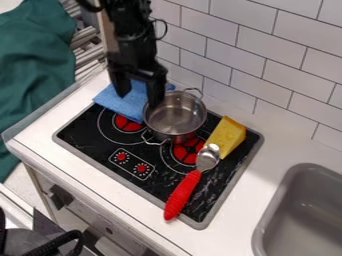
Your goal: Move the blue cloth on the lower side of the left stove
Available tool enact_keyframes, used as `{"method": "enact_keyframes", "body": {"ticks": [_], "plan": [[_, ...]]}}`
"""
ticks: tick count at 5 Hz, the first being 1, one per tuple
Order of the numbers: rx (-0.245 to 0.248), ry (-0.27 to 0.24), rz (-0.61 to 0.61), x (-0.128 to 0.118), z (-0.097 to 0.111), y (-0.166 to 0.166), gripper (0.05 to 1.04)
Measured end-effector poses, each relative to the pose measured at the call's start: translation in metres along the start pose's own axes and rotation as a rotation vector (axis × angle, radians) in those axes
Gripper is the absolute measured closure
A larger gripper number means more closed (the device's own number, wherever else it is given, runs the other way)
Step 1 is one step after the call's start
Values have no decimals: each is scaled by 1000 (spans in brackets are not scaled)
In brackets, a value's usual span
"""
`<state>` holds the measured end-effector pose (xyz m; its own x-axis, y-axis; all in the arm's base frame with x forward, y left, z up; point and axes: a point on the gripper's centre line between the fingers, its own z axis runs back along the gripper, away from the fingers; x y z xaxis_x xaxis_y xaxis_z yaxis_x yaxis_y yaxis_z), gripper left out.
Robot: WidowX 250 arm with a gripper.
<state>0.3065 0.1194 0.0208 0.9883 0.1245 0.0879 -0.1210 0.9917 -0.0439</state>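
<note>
Evidently undone: 1 blue cloth (120,105), upper-left edge of stove (81,131); lower-side placement outstanding. 1 gripper (139,100), spread, unclenched.

Tool (139,101) over blue cloth (117,102), near metal pot (175,118).

White tiled wall (282,75) behind a pale counter (244,204).
</note>
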Motion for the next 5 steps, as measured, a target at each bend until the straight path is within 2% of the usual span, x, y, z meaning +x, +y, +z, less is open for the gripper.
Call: {"method": "enact_keyframes", "body": {"ticks": [1,2,4,5], "plan": [[52,-22,13,24,-5,24,79],[105,-54,9,37,-7,35,79],[118,-36,25,35,-29,46,79],[101,-5,45,24,-47,46,79]]}}
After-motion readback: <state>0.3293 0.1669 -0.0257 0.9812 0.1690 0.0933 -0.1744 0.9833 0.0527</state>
